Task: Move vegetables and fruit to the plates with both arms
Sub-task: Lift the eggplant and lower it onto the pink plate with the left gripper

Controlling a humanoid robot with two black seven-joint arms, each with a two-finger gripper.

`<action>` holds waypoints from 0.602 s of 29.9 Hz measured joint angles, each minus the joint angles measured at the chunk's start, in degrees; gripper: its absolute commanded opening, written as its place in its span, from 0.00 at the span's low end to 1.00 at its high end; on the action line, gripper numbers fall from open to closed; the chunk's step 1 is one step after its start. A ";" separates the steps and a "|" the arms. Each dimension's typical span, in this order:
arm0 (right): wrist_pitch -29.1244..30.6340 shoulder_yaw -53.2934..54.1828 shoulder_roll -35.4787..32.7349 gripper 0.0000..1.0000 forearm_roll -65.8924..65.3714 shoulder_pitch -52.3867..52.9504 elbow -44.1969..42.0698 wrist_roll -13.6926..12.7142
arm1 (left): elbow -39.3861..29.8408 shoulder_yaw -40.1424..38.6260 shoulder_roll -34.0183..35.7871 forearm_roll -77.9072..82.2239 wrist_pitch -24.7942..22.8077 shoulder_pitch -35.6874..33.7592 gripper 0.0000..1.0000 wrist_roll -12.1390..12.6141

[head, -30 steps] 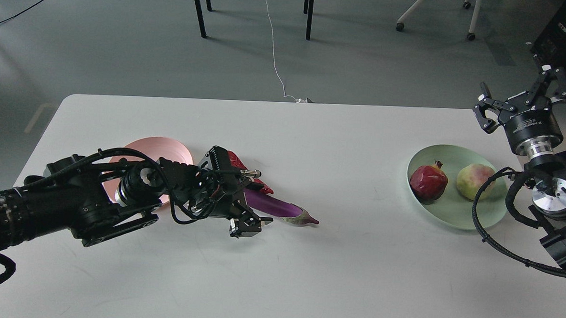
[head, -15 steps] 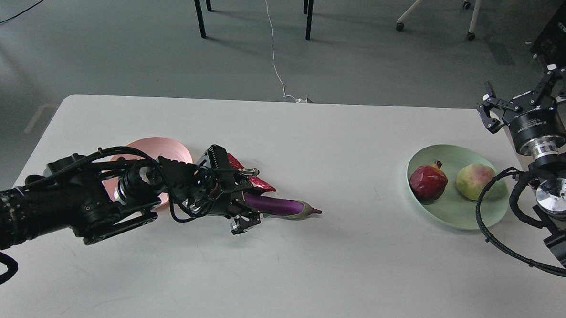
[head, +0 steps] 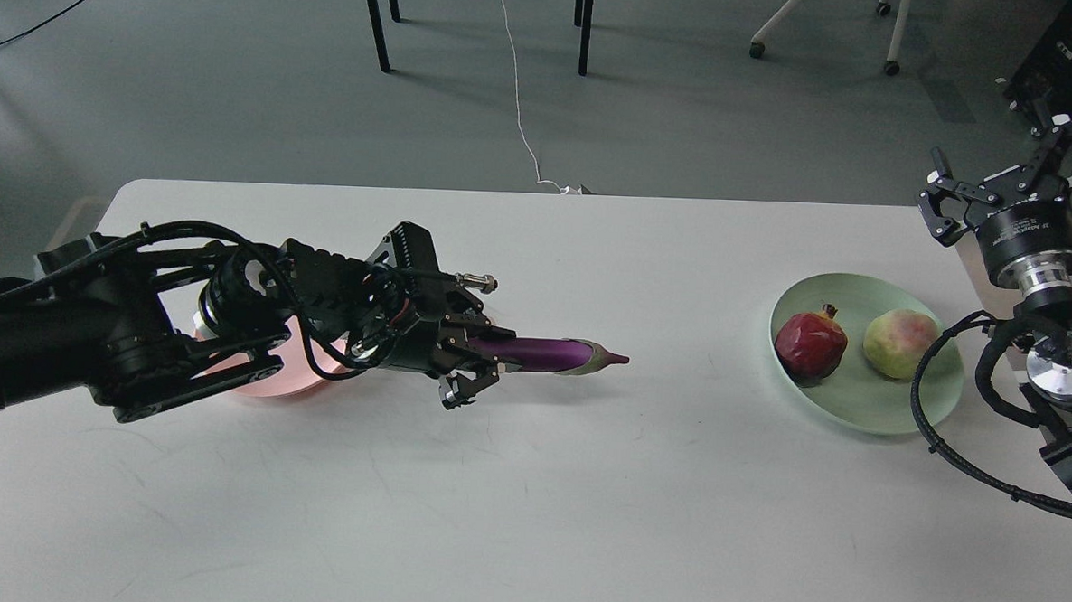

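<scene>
My left gripper (head: 481,375) is shut on the purple eggplant (head: 543,349) and holds it level above the table, greyish-green cap pointing right. The pale pink plate (head: 256,384) shows partly under my left arm, just left of the gripper. The red chili is hidden behind my left arm. The mint green plate (head: 857,415) at the right holds the dark red pomegranate (head: 810,343) and the yellow-green and pink peach. My right gripper (head: 1012,182) is open and empty, raised past the table's far right corner, behind the green plate.
The white table (head: 581,520) spans the view, its far edge running across the upper third. On the floor beyond it are black furniture legs (head: 376,23), a white cable (head: 518,92) and chair casters (head: 757,48).
My left gripper has closed on the eggplant and lifted it off the table, up and slightly right, now covering the chili. My right gripper has drifted a little right and up.
</scene>
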 measured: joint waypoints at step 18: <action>-0.10 0.02 0.21 0.98 0.02 0.37 0.26 0.00 | 2.09 -1.69 20.70 -20.08 -2.85 4.80 0.34 1.61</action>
